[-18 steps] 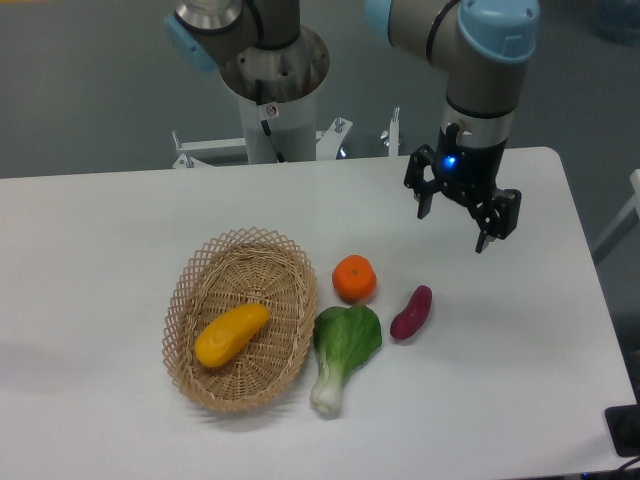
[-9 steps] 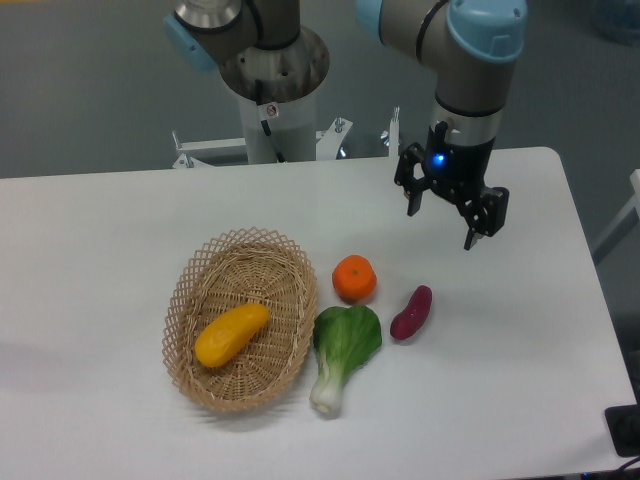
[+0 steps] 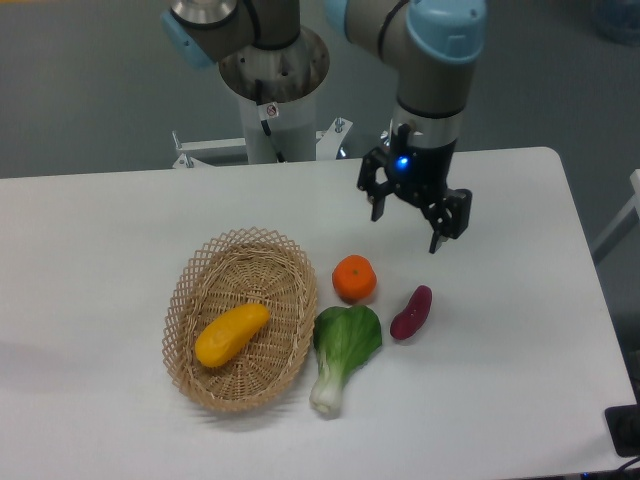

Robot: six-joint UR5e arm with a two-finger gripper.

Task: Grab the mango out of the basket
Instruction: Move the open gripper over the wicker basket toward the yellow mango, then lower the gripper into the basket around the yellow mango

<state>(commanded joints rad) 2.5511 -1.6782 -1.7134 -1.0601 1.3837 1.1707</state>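
The mango [image 3: 231, 334], smooth and yellow-orange, lies slanted inside the oval wicker basket [image 3: 196, 278] at the left of the produce. My gripper [image 3: 408, 226] hangs open above the table, up and to the right of the basket, just beyond the round orange. Nothing is between its fingers. It stands well apart from the mango.
Beside the basket's right rim sits a round orange [image 3: 354, 278]. A green bok choy [image 3: 343, 349] lies below it, and a dark purple oblong vegetable [image 3: 411, 312] lies to their right. The arm's base column [image 3: 272, 100] rises behind the table's far edge.
The gripper has moved left across the table toward the produce, staying open and empty. The fruit and basket have not moved.
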